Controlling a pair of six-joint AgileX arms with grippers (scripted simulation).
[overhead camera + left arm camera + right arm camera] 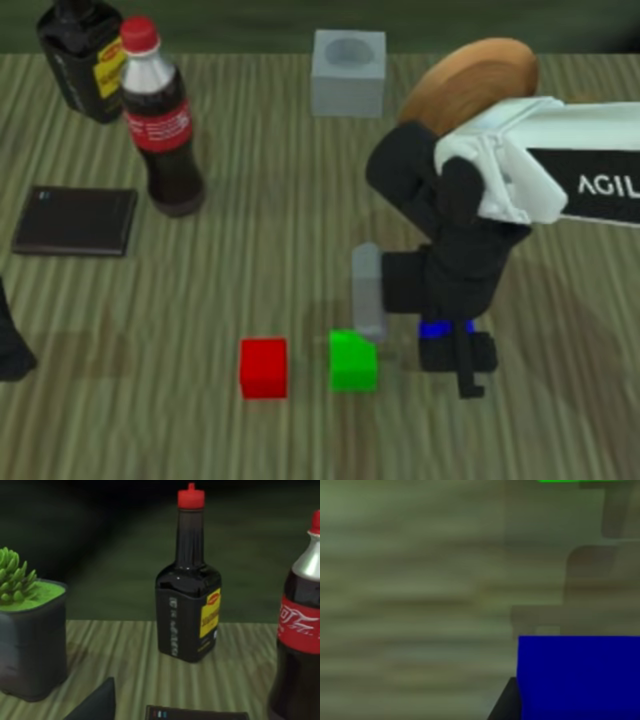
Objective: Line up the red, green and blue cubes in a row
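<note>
Closest to the lens in the right wrist view: blue cube (578,677), a flat, saturated, unshaded face with crisp straight edges, dark tool part just beside its lower corner. In the top view only a thin blue strip (446,329) visible beneath the black right tool (462,360), pinched on the blue cube, near the tabletop's front, right of centre. Whether the cube touches the surface: cannot tell.

Green cube (353,360) just left of that tool, bright, plain, sharp-cornered; red cube (264,367) further left, same size, matte. Both resting on the tabletop (250,250), roughly level with each other, a gap between them.

Tabletop striped in pale olive-brown wood grain. White-shelled right arm (540,170) reaching in from the right edge. Left tool (12,345) parked at the left edge, dark, mostly out of frame; fingers impossible to judge.

Towards the back: pale grey block (348,72) with round hollow, glossy cola bottle (158,120) with red cap, dark sauce bottle (189,610) with yellow label, flat black notebook (76,220), round wooden disc (470,80), potted succulent (20,587)
</note>
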